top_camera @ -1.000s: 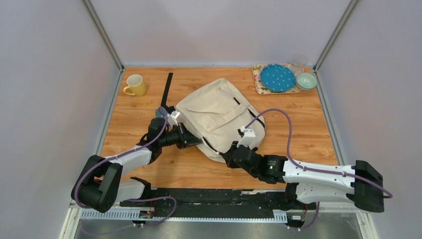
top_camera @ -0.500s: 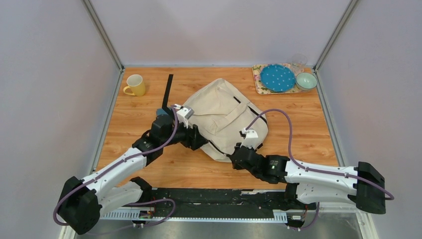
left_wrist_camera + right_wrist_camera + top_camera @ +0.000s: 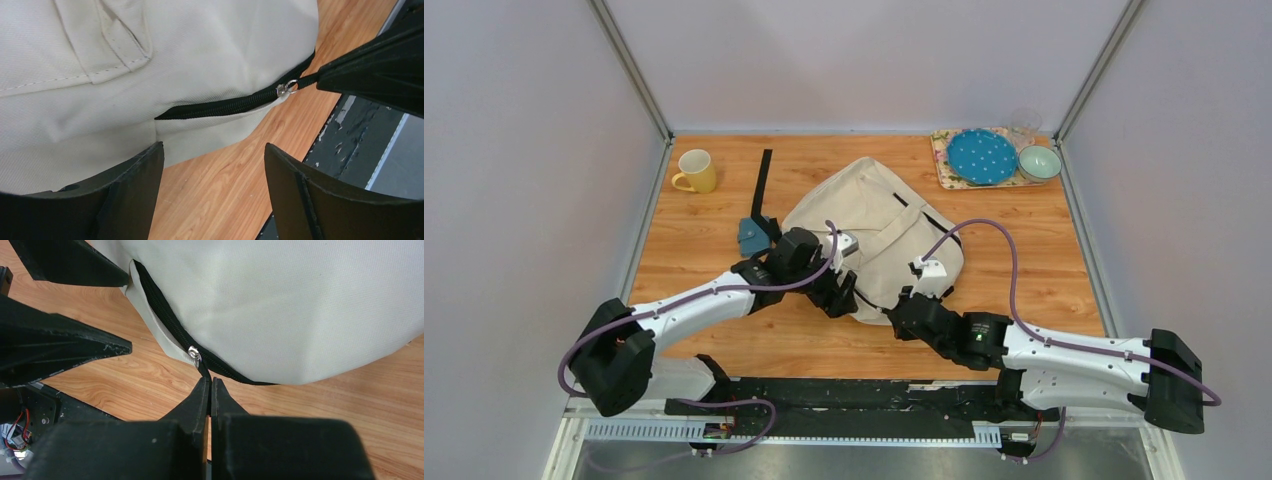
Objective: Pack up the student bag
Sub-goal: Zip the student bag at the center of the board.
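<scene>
Shifting from 9 o'clock to 6 o'clock of the student bag (image 3: 874, 203), the left gripper (image 3: 838, 291) stands wide; the right gripper (image 3: 210, 385) pinches the zipper pull (image 3: 194, 354), likely to run the zipper.

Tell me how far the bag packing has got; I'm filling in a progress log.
Done: nothing I can confirm; the student bag hides its contents. In hand: the right gripper is shut on the zipper pull, the left gripper open beside it. Left: the zip, opening or closing I cannot tell; a teal item lies outside the bag.
</scene>
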`<act>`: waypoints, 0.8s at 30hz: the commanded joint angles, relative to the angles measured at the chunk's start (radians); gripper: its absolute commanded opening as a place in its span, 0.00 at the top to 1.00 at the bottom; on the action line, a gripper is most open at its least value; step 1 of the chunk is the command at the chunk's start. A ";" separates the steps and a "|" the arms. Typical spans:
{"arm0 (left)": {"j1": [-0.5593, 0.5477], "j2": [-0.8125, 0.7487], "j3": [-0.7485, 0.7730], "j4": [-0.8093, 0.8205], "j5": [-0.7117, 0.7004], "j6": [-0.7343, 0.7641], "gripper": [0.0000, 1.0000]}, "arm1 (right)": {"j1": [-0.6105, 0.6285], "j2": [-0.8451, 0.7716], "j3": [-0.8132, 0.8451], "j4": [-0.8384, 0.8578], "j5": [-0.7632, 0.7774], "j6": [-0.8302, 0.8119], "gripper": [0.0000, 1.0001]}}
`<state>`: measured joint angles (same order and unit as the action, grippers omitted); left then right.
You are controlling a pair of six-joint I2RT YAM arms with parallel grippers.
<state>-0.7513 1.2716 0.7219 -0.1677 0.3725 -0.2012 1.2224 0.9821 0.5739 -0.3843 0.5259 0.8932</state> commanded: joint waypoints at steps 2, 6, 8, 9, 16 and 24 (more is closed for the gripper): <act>-0.031 -0.001 0.048 -0.009 -0.024 0.163 0.19 | -0.004 -0.020 -0.002 0.038 0.031 0.003 1.00; -0.043 -0.002 0.075 0.001 -0.131 0.166 0.19 | -0.004 -0.022 -0.003 0.038 0.025 0.012 1.00; -0.042 0.024 0.111 -0.064 -0.185 0.080 0.19 | -0.003 -0.023 -0.002 0.039 0.026 0.015 1.00; -0.040 0.050 0.138 -0.091 -0.176 -0.019 0.18 | -0.003 -0.025 -0.002 0.039 0.029 0.018 1.00; -0.042 0.045 0.011 0.152 -0.119 -0.555 0.18 | -0.003 -0.019 0.003 0.047 0.033 0.026 1.00; -0.042 0.078 -0.004 0.121 -0.194 -0.670 0.18 | -0.003 -0.037 -0.008 0.079 0.037 0.026 1.00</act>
<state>-0.7914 1.3422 0.7322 -0.0982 0.2169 -0.7441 1.2224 0.9756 0.5720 -0.3725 0.5255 0.9104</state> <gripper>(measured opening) 0.821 0.009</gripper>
